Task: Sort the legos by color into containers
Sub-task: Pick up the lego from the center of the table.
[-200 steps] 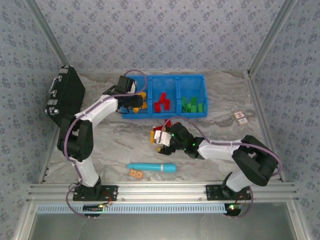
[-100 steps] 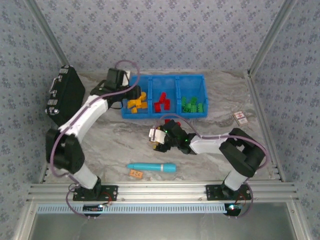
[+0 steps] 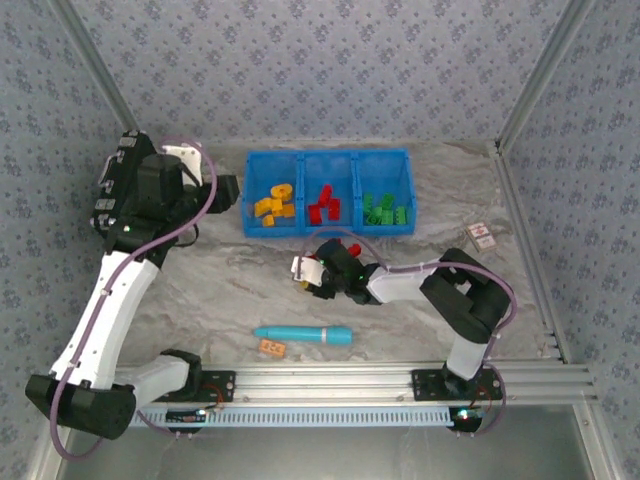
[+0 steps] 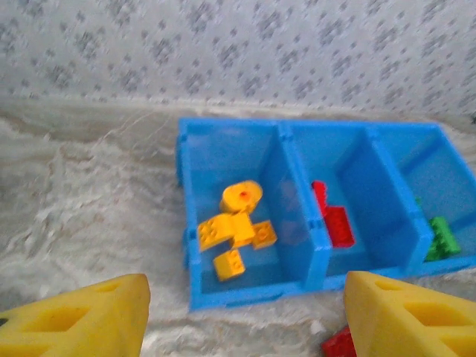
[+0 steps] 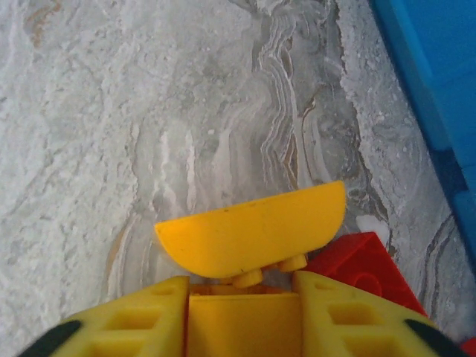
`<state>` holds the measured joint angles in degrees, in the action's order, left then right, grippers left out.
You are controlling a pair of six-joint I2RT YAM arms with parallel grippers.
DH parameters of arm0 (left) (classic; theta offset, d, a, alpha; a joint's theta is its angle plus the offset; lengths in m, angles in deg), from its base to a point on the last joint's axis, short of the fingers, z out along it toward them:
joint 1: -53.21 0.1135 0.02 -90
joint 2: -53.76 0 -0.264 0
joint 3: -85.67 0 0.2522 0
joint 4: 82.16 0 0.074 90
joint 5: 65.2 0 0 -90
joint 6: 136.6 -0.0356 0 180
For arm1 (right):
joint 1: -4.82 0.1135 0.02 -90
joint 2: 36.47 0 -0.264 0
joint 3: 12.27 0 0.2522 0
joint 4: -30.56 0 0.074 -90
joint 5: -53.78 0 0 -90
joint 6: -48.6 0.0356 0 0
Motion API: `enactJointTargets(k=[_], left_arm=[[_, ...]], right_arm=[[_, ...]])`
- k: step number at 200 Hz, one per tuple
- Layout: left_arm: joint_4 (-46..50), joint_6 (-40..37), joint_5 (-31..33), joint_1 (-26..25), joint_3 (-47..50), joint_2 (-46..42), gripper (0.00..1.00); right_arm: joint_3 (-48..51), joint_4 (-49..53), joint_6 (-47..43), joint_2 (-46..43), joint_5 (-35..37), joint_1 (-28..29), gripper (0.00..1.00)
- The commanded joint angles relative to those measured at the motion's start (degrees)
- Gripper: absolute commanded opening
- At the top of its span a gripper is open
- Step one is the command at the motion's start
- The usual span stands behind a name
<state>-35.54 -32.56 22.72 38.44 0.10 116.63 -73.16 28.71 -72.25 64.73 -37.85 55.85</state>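
Note:
The blue containers (image 3: 328, 155) stand at the back, holding yellow legos (image 3: 273, 207) in the left compartment, red legos (image 3: 323, 207) in the middle and green legos (image 3: 385, 211) on the right. My left gripper (image 3: 228, 190) hovers left of the bin, open and empty; its wrist view looks down on the yellow legos (image 4: 234, 227) from in front of the containers (image 4: 312, 245). My right gripper (image 3: 312, 272) is low over the table in front of the bin, shut on a yellow lego (image 5: 253, 234) with a half-round one just beyond it. A red lego (image 5: 357, 268) lies right beside it.
A cyan pen-like cylinder (image 3: 303, 334) and a small orange tile (image 3: 271, 347) lie near the front edge. A black case (image 3: 112, 200) leans at the left wall behind my left arm. A small card (image 3: 482, 236) lies at the right.
My left arm has pulled back leftward from over the yellow compartment and its jaws have opened. My right gripper has closed on the yellow lego.

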Motion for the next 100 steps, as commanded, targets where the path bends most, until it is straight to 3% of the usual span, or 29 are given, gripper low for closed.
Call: enactJointTargets(k=[1, 42, 100], left_arm=[[3.47, -1.38, -0.19, 1.39, 1.15, -1.44, 0.69], [4.6, -1.95, -1.24, 3.65, 3.22, -4.8, 0.7], [9.01, -1.45, -4.59, 7.71, 8.47, -12.07, 0.71]], right_arm=[[-0.79, 4.03, -0.42, 2.11, 1.83, 0.57, 0.2], [-3.57, 9.13, -2.31, -1.3, 1.27, 1.35, 0.12], [-15.84, 13.27, -5.85, -3.98, -1.14, 1.79, 0.1]])
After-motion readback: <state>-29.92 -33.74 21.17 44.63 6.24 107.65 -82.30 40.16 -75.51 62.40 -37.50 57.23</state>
